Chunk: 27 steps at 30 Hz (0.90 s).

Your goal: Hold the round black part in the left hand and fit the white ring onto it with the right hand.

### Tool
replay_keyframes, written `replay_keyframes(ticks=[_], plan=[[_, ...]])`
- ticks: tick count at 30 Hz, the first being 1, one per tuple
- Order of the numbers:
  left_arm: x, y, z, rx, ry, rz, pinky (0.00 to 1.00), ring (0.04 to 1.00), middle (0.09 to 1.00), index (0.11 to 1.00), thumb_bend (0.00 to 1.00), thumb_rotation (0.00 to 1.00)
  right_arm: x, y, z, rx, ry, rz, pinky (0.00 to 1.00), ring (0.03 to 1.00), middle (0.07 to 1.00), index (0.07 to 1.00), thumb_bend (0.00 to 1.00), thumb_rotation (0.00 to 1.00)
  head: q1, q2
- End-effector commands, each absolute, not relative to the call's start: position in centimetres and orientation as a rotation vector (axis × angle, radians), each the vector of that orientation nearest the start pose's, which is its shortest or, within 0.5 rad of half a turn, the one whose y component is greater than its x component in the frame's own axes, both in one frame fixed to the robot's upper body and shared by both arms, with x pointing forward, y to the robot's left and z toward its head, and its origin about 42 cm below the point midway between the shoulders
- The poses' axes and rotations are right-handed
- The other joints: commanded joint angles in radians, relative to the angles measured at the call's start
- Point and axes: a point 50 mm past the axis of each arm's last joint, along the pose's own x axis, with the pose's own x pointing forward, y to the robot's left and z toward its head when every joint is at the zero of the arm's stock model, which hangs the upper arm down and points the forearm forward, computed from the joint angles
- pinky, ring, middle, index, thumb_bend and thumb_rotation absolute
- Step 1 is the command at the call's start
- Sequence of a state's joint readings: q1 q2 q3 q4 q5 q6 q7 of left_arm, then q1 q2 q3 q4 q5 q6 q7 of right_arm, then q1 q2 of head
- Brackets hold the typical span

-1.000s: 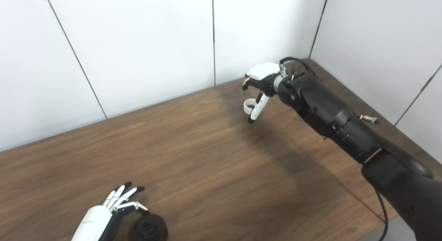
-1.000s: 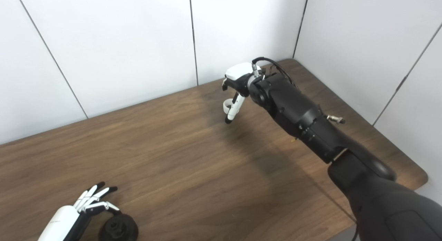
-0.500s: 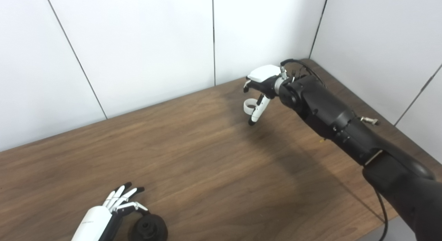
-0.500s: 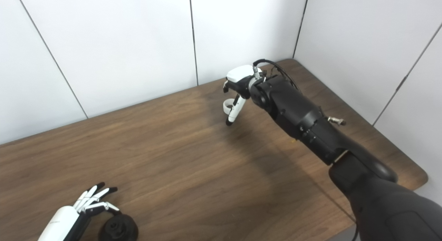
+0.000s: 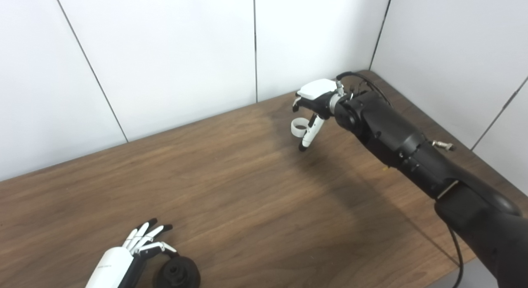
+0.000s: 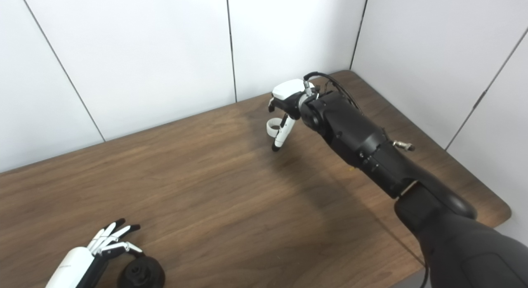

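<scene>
Dark walnut-grain table (image 5: 231, 197) in white-panelled corner (image 5: 371, 28); right hand (image 5: 311, 102) beside white ring (image 5: 298, 127) far right, left hand (image 5: 136, 249) spread open beside round black part (image 5: 177, 273) near left.

The white ring (image 5: 298, 127) is a small, thin-walled band, open through its middle. It rests on the far right part of the wooden table, beside the fingers (image 5: 308, 134) of the right hand (image 5: 312, 101), with its opening facing up and towards the camera. The round black part (image 5: 177, 272) sits flat on the table at the near left edge, well apart from the ring. It is a matte black disc with a raised hub at its centre. It lies just beside the spread fingers of the left hand (image 5: 136, 249); whether they touch cannot be told.
</scene>
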<state>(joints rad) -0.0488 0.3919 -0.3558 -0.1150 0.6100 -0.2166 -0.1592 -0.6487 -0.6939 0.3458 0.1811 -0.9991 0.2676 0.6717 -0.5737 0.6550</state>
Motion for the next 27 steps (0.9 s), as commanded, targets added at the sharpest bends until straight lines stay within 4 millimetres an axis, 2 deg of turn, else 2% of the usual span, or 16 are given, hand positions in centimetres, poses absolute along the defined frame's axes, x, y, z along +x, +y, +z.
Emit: replay_keyframes(ticks=[1,27], plan=[[26.23,22.38,11.89,1.013,-0.288,-0.645,1.0,0.991,0.904,0.48,0.52,0.05,45.29,-35.93,30.88,-1.755,0.277,0.151,0.96,1.0,1.0,0.845,0.99,0.53,0.001,0.002],[25.98,22.57,12.23,1.016,-0.287,-0.648,1.0,0.991,0.905,0.48,0.52,0.05,45.32,-36.36,30.65,-1.752,0.306,0.142,0.95,1.0,0.999,0.841,0.98,0.52,-0.003,0.011]])
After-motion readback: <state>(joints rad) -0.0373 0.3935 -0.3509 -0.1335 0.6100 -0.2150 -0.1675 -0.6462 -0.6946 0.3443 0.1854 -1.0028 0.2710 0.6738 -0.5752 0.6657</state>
